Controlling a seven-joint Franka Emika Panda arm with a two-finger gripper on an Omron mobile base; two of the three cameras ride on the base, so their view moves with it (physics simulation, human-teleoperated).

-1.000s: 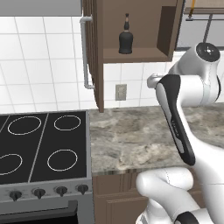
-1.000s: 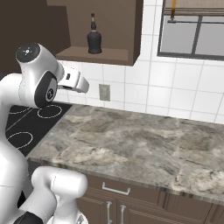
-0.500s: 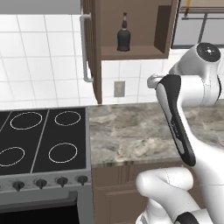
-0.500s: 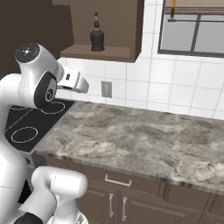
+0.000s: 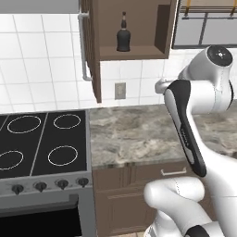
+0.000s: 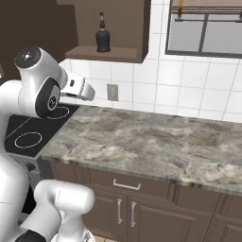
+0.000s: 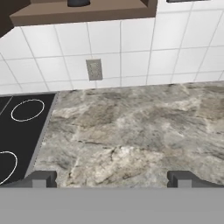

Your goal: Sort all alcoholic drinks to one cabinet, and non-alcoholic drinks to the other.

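A squat black bottle (image 5: 123,37) (image 6: 103,38), one of the alcoholic drinks, stands upright on the lower shelf of the open dark brown wall cabinet (image 5: 139,53) (image 6: 113,53). The cabinet's door hangs open to the left, with a long grey handle (image 5: 84,46). My gripper (image 7: 111,180) (image 6: 90,94) hovers above the marble counter, well below the cabinet, open and holding nothing. The hand view shows the bottle's base (image 7: 78,2) at the top edge. The non-alcoholic drinks are out of view.
A black stove (image 5: 41,143) (image 6: 33,130) (image 7: 17,131) lies left of the marble counter (image 5: 134,134) (image 6: 156,142). On the tiled wall are an outlet (image 5: 120,90) (image 7: 94,69) and a window (image 6: 203,28). Brown lower drawers (image 6: 127,186) run under the counter.
The whole picture has shifted: the base has moved, and more of the lower cabinets and the stove front shows. The arm keeps its pose and the gripper stays open.
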